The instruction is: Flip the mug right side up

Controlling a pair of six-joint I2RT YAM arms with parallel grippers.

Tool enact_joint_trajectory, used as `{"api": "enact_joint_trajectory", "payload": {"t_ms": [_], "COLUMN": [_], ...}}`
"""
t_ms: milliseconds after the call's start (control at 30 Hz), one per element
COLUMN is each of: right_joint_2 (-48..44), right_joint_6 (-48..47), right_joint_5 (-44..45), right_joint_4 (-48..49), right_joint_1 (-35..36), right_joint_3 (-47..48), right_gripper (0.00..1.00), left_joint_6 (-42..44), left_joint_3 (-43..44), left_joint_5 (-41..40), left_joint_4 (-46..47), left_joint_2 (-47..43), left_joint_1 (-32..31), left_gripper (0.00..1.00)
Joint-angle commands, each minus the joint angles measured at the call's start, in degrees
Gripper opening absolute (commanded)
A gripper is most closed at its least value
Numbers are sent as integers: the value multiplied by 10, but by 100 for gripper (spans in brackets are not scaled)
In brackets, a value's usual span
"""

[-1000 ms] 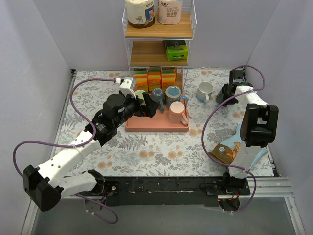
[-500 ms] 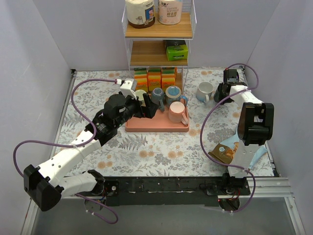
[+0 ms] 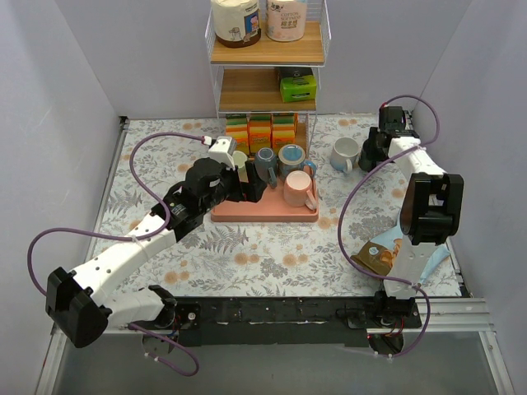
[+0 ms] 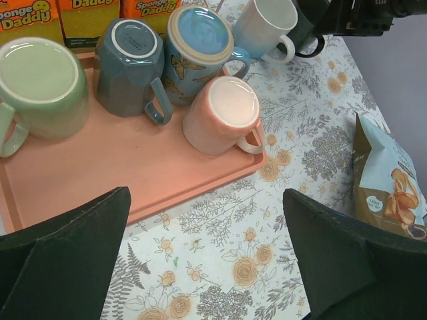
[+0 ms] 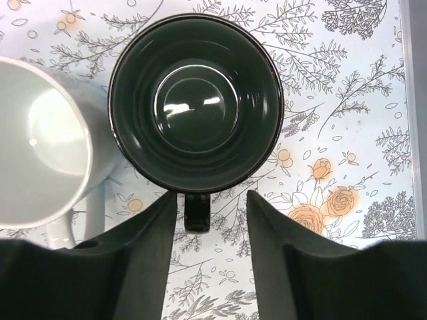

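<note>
Mugs are spread over the flowered tabletop (image 3: 272, 247). The black mug (image 5: 195, 100) is set near the far right corner, right side up, its glossy inside seen from straight above in the right wrist view. Its handle is turned toward the wrist and lies between the right jaws, which are held apart with a gap on each side of the handle, so nothing is gripped. A white mug (image 5: 40, 140) is stood just beside the black one, on the side away from the right edge, also with its mouth up.

A pink tray (image 4: 100, 173) is placed toward the middle of the far edge, in front of a shelf (image 3: 268, 49). Four mugs are kept on it upside down: a green mug (image 4: 40, 83), a grey mug (image 4: 133, 63), a blue mug (image 4: 199, 40) with butterflies, and a pink mug (image 4: 223, 113) nearest the tray's right end. The left jaws are spread wide and held above the tray's near edge, with nothing between them. Orange sponge boxes (image 4: 100, 10) are lined up behind the tray. A snack bag (image 3: 383, 253) is laid near the right edge, toward the near right corner.
</note>
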Motion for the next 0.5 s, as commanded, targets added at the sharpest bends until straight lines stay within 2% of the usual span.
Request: {"api": "enact_joint_trajectory", "payload": {"t_ms": [0, 33, 67, 233, 467], "right_joint_2": [-35, -55, -66, -149, -245], "right_joint_6": [14, 22, 27, 60, 99], "right_joint_5": [-10, -23, -28, -73, -143], "right_joint_4": [-17, -29, -34, -72, -123], "right_joint_1": [-1, -1, -1, -1, -1], "right_joint_3": [40, 42, 41, 23, -35], "right_gripper": [58, 60, 62, 68, 69], "left_joint_6": [2, -2, -45, -61, -76], "left_joint_3": [13, 17, 21, 49, 80], "left_joint_5": [4, -9, -32, -50, 27], "left_joint_4": [-6, -9, -27, -54, -88], "left_joint_2": [1, 8, 14, 56, 106], "left_joint_1": [-3, -3, -3, 4, 12], "left_gripper": [98, 98, 98, 98, 98]}}
